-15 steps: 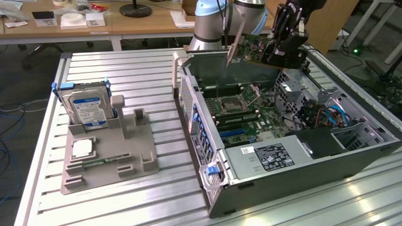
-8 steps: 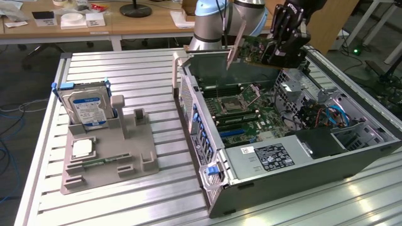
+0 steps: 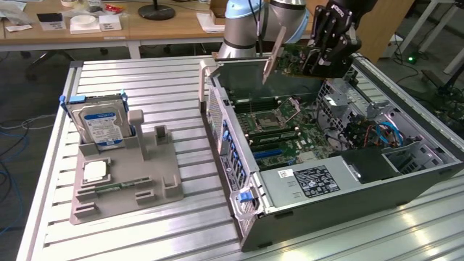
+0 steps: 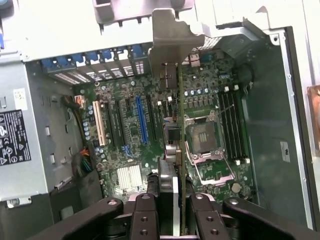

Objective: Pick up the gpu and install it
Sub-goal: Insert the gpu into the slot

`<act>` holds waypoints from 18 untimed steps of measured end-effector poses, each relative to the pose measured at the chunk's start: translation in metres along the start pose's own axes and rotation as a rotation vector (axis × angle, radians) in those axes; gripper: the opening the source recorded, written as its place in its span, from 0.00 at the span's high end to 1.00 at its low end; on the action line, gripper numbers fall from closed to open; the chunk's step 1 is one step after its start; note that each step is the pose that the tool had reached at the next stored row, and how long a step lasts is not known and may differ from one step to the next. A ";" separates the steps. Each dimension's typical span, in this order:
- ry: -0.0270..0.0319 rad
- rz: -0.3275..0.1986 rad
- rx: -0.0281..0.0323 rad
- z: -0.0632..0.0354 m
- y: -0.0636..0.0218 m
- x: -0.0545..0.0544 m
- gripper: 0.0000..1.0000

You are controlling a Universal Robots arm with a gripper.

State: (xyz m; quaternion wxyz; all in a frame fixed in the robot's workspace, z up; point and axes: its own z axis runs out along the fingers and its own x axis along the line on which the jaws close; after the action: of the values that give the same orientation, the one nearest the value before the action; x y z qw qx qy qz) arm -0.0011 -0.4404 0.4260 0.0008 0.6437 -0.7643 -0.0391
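The gpu (image 3: 292,60) hangs in the air over the far end of the open computer case (image 3: 239,179), its green board and silver bracket (image 3: 274,53) tilted downward. My gripper (image 3: 327,54) is shut on it from the exterior view's right. In the wrist view the gpu (image 4: 178,125) is edge-on, a thin dark slab with its bracket (image 4: 172,35) at the far end, pinched between my black fingers (image 4: 145,215). It hovers above the motherboard (image 4: 125,150), between the blue slot (image 4: 141,120) and the processor socket (image 4: 205,137), touching neither.
A grey fixture (image 3: 127,179) at the exterior view's left holds a blue-labelled hard drive (image 3: 101,124) and a small green memory stick (image 3: 116,186). A power supply (image 3: 308,181) sits in the case's near end. Desks with clutter stand behind the slatted table (image 3: 145,87).
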 end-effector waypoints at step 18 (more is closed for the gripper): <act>0.0048 -0.141 0.0087 0.0004 0.0001 0.000 0.72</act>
State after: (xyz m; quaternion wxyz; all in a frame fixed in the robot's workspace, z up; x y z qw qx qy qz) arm -0.0012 -0.4404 0.4257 -0.0029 0.6962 -0.7171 -0.0343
